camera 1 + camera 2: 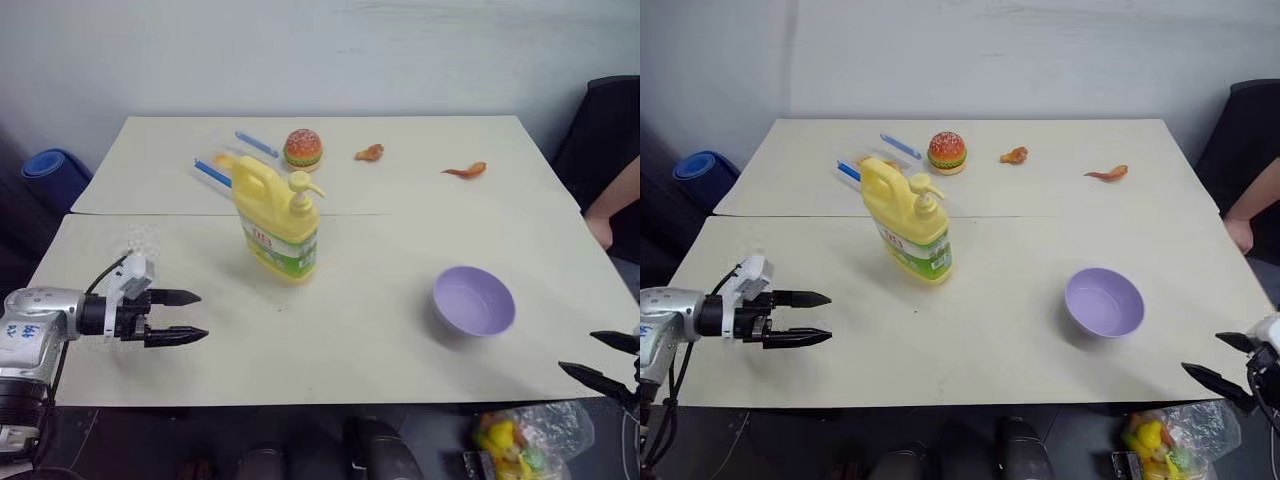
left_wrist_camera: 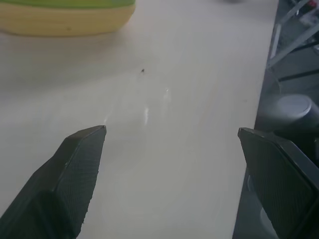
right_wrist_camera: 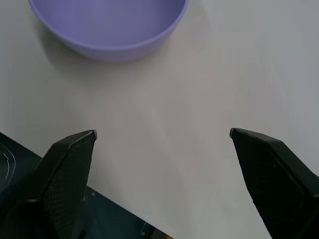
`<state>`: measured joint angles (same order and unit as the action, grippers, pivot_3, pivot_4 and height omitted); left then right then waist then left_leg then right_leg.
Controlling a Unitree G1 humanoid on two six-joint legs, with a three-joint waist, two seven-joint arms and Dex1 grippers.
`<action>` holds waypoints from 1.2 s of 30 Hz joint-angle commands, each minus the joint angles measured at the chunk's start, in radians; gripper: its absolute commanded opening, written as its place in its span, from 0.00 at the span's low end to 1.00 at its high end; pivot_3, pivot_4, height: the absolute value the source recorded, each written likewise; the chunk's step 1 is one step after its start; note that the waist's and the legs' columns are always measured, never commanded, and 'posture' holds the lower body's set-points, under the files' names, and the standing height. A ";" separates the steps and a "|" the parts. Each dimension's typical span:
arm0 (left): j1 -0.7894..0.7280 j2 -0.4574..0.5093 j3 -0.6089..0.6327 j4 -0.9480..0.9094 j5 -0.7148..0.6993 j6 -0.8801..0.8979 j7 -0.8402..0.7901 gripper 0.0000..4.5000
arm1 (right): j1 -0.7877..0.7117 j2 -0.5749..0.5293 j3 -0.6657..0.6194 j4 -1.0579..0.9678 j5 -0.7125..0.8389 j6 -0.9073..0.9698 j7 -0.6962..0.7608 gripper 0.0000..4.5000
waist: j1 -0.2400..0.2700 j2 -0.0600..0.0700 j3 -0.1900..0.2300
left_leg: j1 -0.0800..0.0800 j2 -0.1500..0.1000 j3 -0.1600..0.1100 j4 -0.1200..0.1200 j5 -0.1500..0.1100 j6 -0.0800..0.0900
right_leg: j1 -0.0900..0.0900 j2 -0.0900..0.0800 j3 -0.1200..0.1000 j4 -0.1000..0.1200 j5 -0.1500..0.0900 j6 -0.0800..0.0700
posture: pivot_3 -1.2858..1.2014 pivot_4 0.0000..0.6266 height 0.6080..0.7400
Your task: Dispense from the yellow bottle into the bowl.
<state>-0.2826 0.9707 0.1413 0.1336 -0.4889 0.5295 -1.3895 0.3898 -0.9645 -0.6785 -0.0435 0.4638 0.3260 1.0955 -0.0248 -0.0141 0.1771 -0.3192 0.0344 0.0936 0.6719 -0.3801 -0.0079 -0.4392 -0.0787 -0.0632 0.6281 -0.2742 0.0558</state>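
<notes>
The yellow bottle (image 1: 277, 227) stands upright near the middle of the table, pump top pointing right, green-and-white label facing me; its base (image 2: 65, 17) shows in the left wrist view. The lavender bowl (image 1: 473, 300) sits to the right near the front, its rim (image 3: 107, 27) in the right wrist view. My left gripper (image 1: 190, 316) hovers open over the table's front left, pointing right toward the bottle, well short of it. My right gripper (image 1: 607, 358) is open at the front right edge, a short way from the bowl. Both hold nothing.
At the back of the table lie a toy burger (image 1: 303, 149), a blue-and-clear package (image 1: 230, 160) and two small orange food pieces (image 1: 369, 152) (image 1: 466, 171). A person's arm (image 1: 612, 205) rests at the right edge. A bag of toys (image 1: 525, 435) lies on the floor.
</notes>
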 commanded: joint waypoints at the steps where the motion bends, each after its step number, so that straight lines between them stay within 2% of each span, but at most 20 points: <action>1: -0.104 0.065 0.042 -0.241 -0.174 0.147 -0.055 1.00 | 0.021 -0.011 -0.090 -0.299 0.125 0.124 -0.005 0.99 | 0.001 -0.001 0.000 | -0.001 0.000 -0.001 0.001 0.000 0.000 | 0.000 0.000 -0.001 0.000 0.000 0.000 | 0.52 0.24 1.00; 4: -0.201 0.085 0.001 -0.361 -0.259 0.218 -0.090 1.00 | -0.005 -0.035 -0.039 -0.453 0.142 0.201 -0.053 0.99 | 0.003 0.000 0.000 | 0.000 0.001 -0.002 0.004 -0.001 -0.001 | 0.003 0.001 -0.001 0.000 0.000 0.000 | 0.52 0.24 1.00; 8: -0.314 0.102 -0.088 -0.450 -0.276 0.207 -0.185 1.00 | -0.148 -0.032 0.132 -0.581 0.180 0.321 -0.190 0.99 | -0.001 -0.001 0.001 | 0.000 0.000 -0.002 0.007 -0.001 -0.001 | 0.009 0.002 0.000 -0.002 0.000 0.001 | 0.52 0.24 1.00; 12: -0.385 0.110 -0.185 -0.459 -0.265 0.130 -0.225 1.00 | -0.224 -0.031 0.317 -0.603 0.083 0.350 -0.274 0.99 | 0.001 -0.001 0.001 | 0.000 -0.002 -0.002 0.009 -0.001 -0.001 | 0.008 0.006 0.001 -0.002 0.000 0.000 | 0.52 0.24 1.00; 17: -0.481 0.065 -0.271 -0.401 -0.244 0.078 -0.223 1.00 | -0.254 -0.001 0.457 -0.565 -0.022 0.384 -0.383 0.99 | 0.022 -0.001 0.001 | -0.002 -0.003 -0.002 0.011 -0.001 0.000 | 0.003 0.014 0.004 -0.002 0.000 0.001 | 0.52 0.24 1.00; 21: -0.522 0.031 -0.306 -0.368 -0.226 0.047 -0.224 1.00 | -0.268 0.054 0.520 -0.549 -0.070 0.397 -0.448 0.99 | 0.027 -0.001 0.001 | -0.004 -0.003 -0.001 0.012 -0.002 0.000 | 0.002 0.016 0.006 -0.002 0.001 0.002 | 0.52 0.24 1.00; 27: -0.518 0.018 -0.303 -0.357 -0.227 0.023 -0.221 1.00 | -0.271 0.098 0.540 -0.489 -0.089 0.384 -0.455 0.99 | 0.023 -0.002 0.001 | -0.005 -0.003 0.001 0.012 -0.002 0.001 | -0.001 0.017 0.008 -0.001 0.001 0.002 | 0.52 0.24 1.00; 30: -0.519 0.013 -0.303 -0.346 -0.217 0.005 -0.216 1.00 | -0.272 0.112 0.548 -0.450 -0.104 0.358 -0.450 0.87 | 0.025 -0.002 0.001 | -0.005 -0.003 0.001 0.012 -0.002 0.001 | -0.001 0.017 0.008 -0.001 0.001 0.002 | 0.52 0.24 1.00; 36: -0.523 0.008 -0.304 -0.329 -0.210 -0.011 -0.217 1.00 | -0.293 0.134 0.565 -0.379 -0.137 0.322 -0.450 0.41 | 0.023 -0.002 0.001 | -0.005 -0.003 0.001 0.012 -0.002 0.002 | -0.001 0.017 0.009 -0.001 0.001 0.002 | 0.52 0.24 1.00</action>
<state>-0.7867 0.9793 -0.1768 -0.1859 -0.6975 0.5317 -1.5023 0.1040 -0.8353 -0.1140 -0.4270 0.3422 0.6726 0.6447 -0.0014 -0.0158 0.1782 -0.3239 0.0316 0.0952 0.6843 -0.3820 -0.0062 -0.4404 -0.0614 -0.0543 0.6273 -0.2731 0.0582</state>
